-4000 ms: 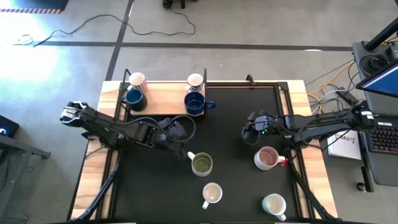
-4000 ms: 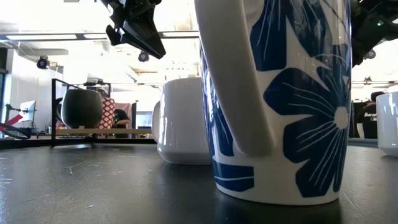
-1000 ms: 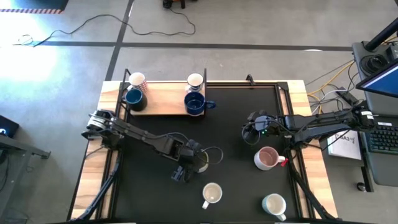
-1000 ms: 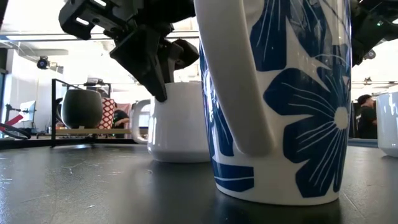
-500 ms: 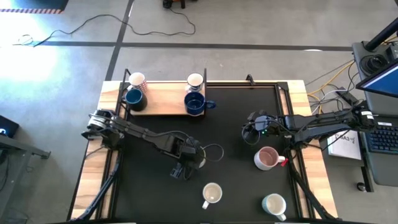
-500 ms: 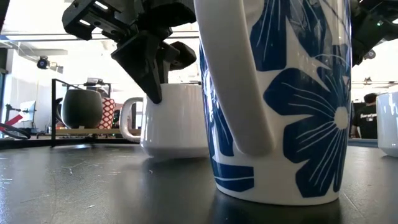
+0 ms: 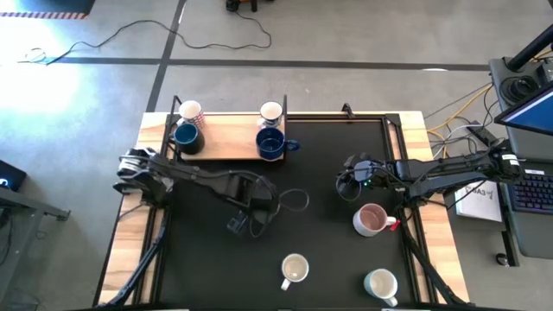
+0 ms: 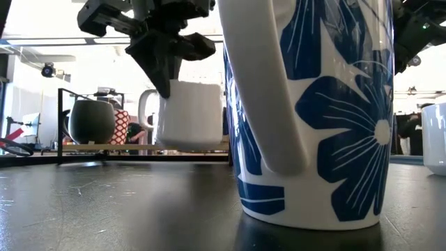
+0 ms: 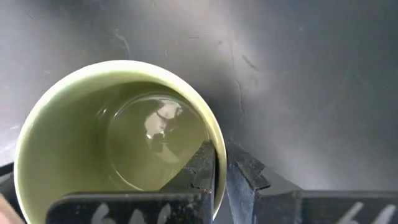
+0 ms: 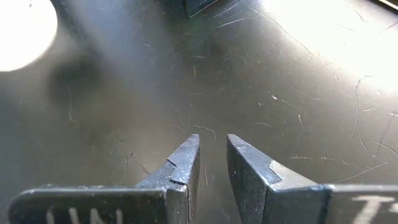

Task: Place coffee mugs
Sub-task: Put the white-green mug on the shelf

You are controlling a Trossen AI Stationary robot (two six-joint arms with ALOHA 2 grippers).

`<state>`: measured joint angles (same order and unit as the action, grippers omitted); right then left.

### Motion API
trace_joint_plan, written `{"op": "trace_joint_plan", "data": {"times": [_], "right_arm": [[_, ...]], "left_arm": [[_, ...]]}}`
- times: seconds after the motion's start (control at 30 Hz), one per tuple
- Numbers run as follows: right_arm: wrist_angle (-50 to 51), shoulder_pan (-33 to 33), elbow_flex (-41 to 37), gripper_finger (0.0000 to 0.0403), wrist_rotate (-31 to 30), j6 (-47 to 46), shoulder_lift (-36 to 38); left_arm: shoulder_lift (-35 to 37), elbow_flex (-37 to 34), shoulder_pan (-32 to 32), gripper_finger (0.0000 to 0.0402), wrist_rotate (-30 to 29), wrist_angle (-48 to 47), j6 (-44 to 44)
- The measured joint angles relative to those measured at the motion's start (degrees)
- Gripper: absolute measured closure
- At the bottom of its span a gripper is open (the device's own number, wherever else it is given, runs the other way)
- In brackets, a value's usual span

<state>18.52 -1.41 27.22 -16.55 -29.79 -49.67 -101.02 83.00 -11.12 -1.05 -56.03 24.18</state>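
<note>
Your left claw [image 9: 221, 180] is clenched on the rim of the green-lined mug [image 9: 118, 143], one finger inside the wall and one outside. The mug hangs upright and clear of the black tabletop [image 7: 328, 259], with its handle turned away from the big blue-flowered mug [image 8: 313, 104].

What your next move turns on, by my judgement, is the wooden shelf [image 7: 229, 147]. It lies ahead of the claw, toward the far edge of the tabletop, and four mugs already stand on it in two pairs. The gap between those pairs lies nearly straight ahead of the held mug. The left arm is much the nearer to it.

Your right claw [image 10: 211, 165] waits over bare tabletop beside the pink mug [image 7: 371, 219], its fingers nearly together and gripping nothing.

The high view shows you the shelf's layout, but the arm covers the held mug there. The low view alone shows the mug's base off the surface. Only the left wrist view shows the grip on the rim and the green inside.
</note>
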Motion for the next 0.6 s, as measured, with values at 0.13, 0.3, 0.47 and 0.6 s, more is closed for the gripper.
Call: {"op": "trace_joint_plan", "data": {"times": [0.13,0.3,0.47,0.6], "right_arm": [[0.02,-0.01,0.00,0.0335,0.00,0.00,0.00],[0.02,-0.02,0.00,0.0335,0.01,-0.01,0.00],[0.02,-0.01,0.00,0.0335,0.00,-0.01,0.00],[0.02,-0.02,0.00,0.0335,0.01,-0.01,0.00]], "left_arm": [[3.44,-0.15,2.19,0.0400,2.12,-1.61,4.72],[6.61,-0.26,4.12,0.0398,2.68,-7.16,10.54],[9.65,-0.86,6.61,0.0398,3.50,-11.57,15.56],[13.10,-3.15,9.99,0.0397,3.53,-11.90,19.38]]}}
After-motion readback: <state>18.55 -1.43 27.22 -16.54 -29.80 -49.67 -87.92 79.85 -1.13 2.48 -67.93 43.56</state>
